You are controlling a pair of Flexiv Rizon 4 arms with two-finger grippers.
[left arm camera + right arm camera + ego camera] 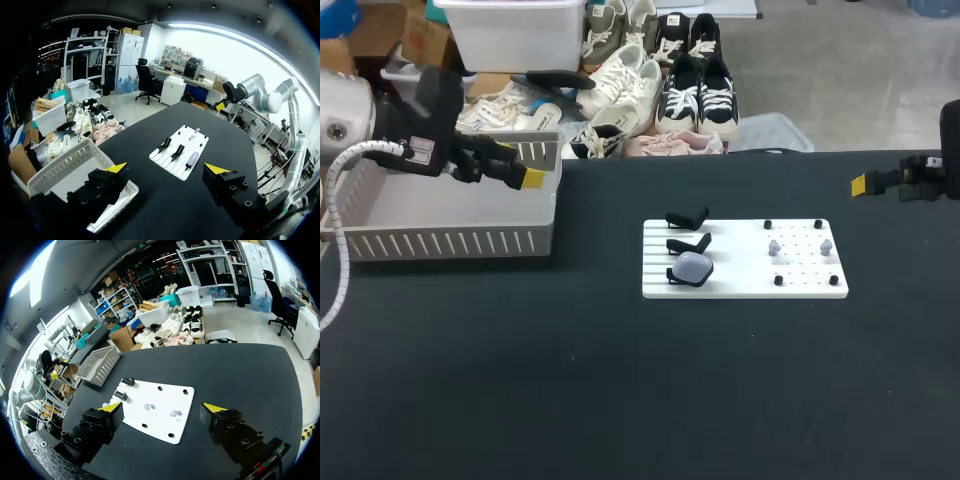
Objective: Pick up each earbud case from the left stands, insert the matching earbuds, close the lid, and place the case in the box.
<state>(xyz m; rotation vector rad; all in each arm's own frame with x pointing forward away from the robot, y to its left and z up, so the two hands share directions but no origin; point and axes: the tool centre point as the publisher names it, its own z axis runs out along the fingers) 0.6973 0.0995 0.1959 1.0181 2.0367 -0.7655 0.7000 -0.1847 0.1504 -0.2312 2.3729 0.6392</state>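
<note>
**Black table (pixel 620 400), white board (pixel 740 272), four pegs (pixel 767 225)**

The table's top is dark and flat. A white rectangular board lies flat on it, a little right of the middle, its long sides parallel to the table's far edge. Fine grooves line the board's left part; rows of small holes dot its right part. Four short black pegs stand upright there, set in a rectangle.

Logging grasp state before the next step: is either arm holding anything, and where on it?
Nothing held: left gripper and right gripper have jaws open, empty. The earbud case sits on its stand.
</note>
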